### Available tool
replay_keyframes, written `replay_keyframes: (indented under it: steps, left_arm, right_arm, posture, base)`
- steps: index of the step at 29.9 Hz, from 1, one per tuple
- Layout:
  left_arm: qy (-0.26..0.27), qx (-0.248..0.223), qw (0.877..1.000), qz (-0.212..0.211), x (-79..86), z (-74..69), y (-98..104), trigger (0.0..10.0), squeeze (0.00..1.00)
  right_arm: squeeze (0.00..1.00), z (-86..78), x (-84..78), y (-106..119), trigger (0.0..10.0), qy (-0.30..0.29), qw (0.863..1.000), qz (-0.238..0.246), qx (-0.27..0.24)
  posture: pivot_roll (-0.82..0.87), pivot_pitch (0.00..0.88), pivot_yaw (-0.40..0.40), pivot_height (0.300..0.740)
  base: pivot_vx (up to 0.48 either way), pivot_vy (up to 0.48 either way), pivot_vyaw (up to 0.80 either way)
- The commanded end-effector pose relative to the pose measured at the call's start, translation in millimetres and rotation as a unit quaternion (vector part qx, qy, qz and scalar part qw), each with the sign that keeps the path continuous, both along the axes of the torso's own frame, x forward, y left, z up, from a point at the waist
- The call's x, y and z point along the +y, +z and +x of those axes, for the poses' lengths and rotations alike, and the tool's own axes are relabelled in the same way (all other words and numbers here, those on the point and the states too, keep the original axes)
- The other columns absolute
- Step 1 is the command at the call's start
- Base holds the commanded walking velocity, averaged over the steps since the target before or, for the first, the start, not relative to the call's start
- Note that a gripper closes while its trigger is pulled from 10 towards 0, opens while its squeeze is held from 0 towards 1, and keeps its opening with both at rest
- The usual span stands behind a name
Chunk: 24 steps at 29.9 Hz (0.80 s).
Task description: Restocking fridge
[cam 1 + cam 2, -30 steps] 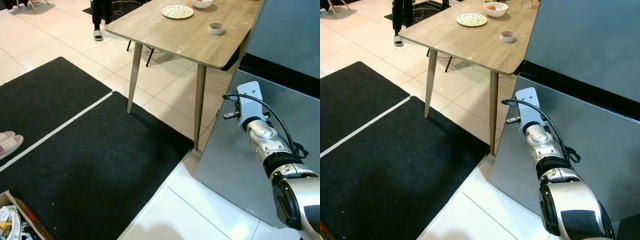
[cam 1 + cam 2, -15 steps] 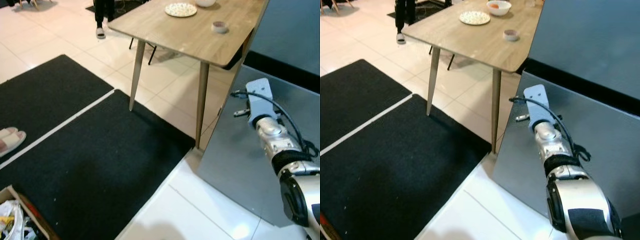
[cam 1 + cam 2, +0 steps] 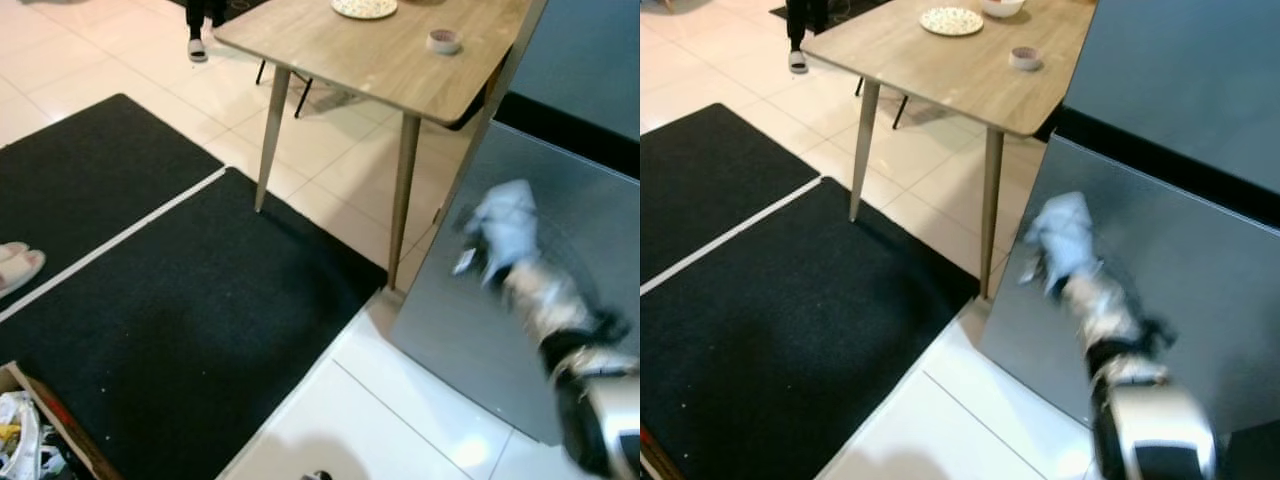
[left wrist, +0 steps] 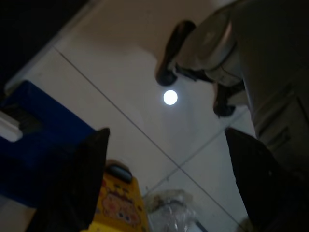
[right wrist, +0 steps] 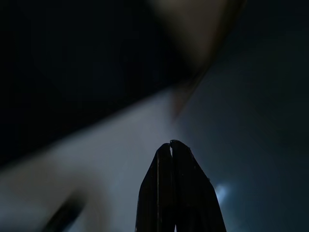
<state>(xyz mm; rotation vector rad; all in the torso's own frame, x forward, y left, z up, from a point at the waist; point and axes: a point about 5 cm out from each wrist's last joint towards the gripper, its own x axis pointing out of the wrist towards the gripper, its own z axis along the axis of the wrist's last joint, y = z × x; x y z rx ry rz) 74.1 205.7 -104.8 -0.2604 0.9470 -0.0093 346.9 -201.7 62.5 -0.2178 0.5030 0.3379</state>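
Blur now smears the right arm, sharp a moment ago, as its closed, empty right pincer (image 5: 170, 145) swings at the fridge door (image 3: 1200, 290), likely to work it; left pincer (image 4: 164, 140) hangs open.

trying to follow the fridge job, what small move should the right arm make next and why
Probably pause the right arm until it steadies: it is motion-blurred in front of the grey fridge door, and the right gripper has its two fingers pressed together, holding nothing. Whether the door is being opened or has just been closed cannot be told, so any push or pull would be a guess.
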Motion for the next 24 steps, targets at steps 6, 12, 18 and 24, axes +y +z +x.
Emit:
replay_keyframes:
  steps: [6, 12, 18, 24]
  left_arm:
    - [0.01, 0.024, 1.0, -0.003, -1.3, -3.9, -3, 10.0, 0.0]
    - [0.012, 0.035, 0.999, 0.009, 4.8, 0.5, -3, 10.0, 0.0]
    - [0.006, 0.039, 0.999, 0.019, 7.6, 10.8, -2, 10.0, 0.0]
    - [-0.054, 0.038, 0.997, 0.032, -1.8, 24.9, -1, 10.0, 0.0]
  right_arm:
    - [0.0, -53.1, -49.0, -52, 10.0, -0.148, 0.985, 0.01, 0.083]
    - [0.0, -114.6, -72.9, -96, 10.0, -0.262, 0.952, 0.015, 0.158]
    - [0.0, -166.5, -69.7, -128, 10.0, -0.283, 0.929, 0.005, 0.237]
    - [0.0, -200.5, -46.1, -151, 10.0, -0.206, 0.928, -0.039, 0.308]
  posture:
    - [-0.02, 0.205, -0.034, 0.74]
    - [-0.03, 0.126, -0.041, 0.74]
    - [-0.03, 0.055, -0.042, 0.74]
    - [-0.04, 0.0, -0.047, 0.74]
  base:
    - [0.0, 0.0, 0.0]
    - [0.0, 0.0, 0.0]
    - [0.0, 0.0, 0.0]
    - [0.0, 0.0, 0.0]
